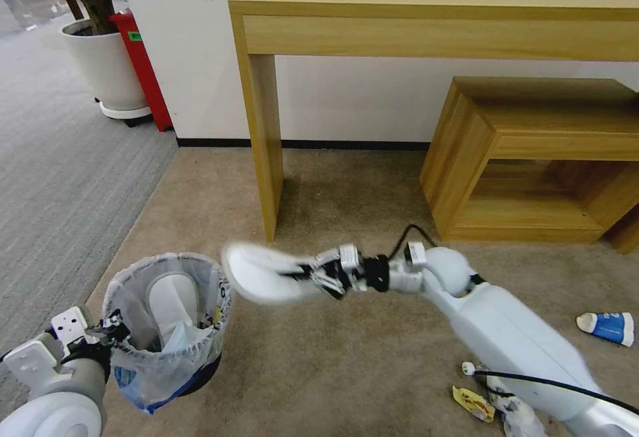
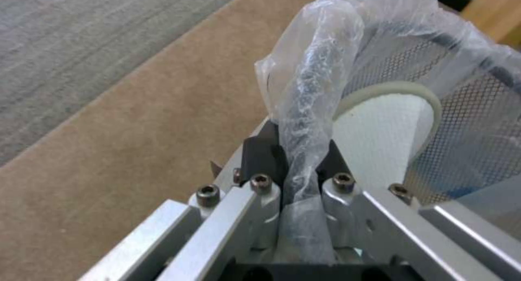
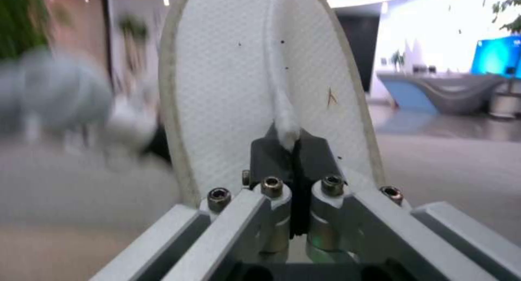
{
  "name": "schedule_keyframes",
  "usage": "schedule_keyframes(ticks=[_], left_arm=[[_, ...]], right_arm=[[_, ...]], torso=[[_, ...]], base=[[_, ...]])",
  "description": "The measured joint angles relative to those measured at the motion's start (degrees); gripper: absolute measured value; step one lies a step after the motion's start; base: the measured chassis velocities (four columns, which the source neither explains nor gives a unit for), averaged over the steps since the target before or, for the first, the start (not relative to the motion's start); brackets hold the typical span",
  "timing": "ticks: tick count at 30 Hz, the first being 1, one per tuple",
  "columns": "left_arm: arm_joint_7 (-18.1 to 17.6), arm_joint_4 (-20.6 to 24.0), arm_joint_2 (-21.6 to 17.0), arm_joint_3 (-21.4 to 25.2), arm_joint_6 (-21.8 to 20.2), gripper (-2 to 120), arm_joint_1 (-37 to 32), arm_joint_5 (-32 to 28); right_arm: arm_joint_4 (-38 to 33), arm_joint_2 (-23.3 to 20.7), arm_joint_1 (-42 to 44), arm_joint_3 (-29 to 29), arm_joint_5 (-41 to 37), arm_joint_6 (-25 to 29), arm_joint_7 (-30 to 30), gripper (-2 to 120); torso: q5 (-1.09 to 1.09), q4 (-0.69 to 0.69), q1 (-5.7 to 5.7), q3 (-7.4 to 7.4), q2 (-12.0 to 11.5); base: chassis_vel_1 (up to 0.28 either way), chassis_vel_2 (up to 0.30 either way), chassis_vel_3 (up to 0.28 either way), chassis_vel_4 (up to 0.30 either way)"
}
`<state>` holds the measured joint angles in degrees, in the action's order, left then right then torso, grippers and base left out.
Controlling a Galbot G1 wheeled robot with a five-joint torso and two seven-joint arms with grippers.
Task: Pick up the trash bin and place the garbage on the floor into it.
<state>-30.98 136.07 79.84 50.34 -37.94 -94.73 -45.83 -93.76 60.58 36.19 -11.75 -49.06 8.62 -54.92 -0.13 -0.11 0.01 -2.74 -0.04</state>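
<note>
Right gripper [image 1: 318, 276] clamps a white slipper [image 1: 259, 274] just beside the trash bin [image 1: 166, 330], left gripper [image 2: 296, 171] pinching its rim w/ one slipper inside; blue cup [image 1: 609, 327], wrappers [image 1: 474, 402] remain.

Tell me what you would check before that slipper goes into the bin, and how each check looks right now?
1. Right gripper has the slipper: ok, shut on its strap.
2. Left gripper has the bin: ok, shut on the rim and bag.
3. Slipper over the bin's mouth: not ok, it hangs beside the bin, toward the robot's right.
4. Room in the bin: cannot tell; another slipper already stands inside.
5. Bag open at the top: ok in the head view.
6. Litter left on the floor: not ok, a blue cup and a yellow wrapper still lie there.
</note>
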Motion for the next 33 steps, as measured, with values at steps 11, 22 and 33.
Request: schedule_keyframes(ticks=[11, 22, 33], left_arm=[[0.2, 1.3, 2.4, -2.9, -0.1, 3, 0.4, 0.7], [0.2, 4.1, 2.9, -3.6, -0.3, 3, 0.0, 0.7], [0.2, 5.6, 3.1, -4.6, -0.5, 3, -0.5, 0.8]], right_arm=[[5.0, 13.1, -4.0, -8.1, -10.7, -2.2, -1.3, 0], [10.7, 16.5, -5.5, -13.5, -6.8, -1.5, -0.9, 0], [12.8, 17.7, -5.2, -15.2, -5.2, 0.2, 4.9, 11]], torso=[[0.00, 0.00, 0.00, 0.00, 0.0], [0.01, -0.01, 0.00, 0.00, 0.0], [0.01, -0.01, 0.00, 0.00, 0.0]], base=[[0.000, 0.000, 0.000, 0.000], [0.000, 0.000, 0.000, 0.000], [0.000, 0.000, 0.000, 0.000]])
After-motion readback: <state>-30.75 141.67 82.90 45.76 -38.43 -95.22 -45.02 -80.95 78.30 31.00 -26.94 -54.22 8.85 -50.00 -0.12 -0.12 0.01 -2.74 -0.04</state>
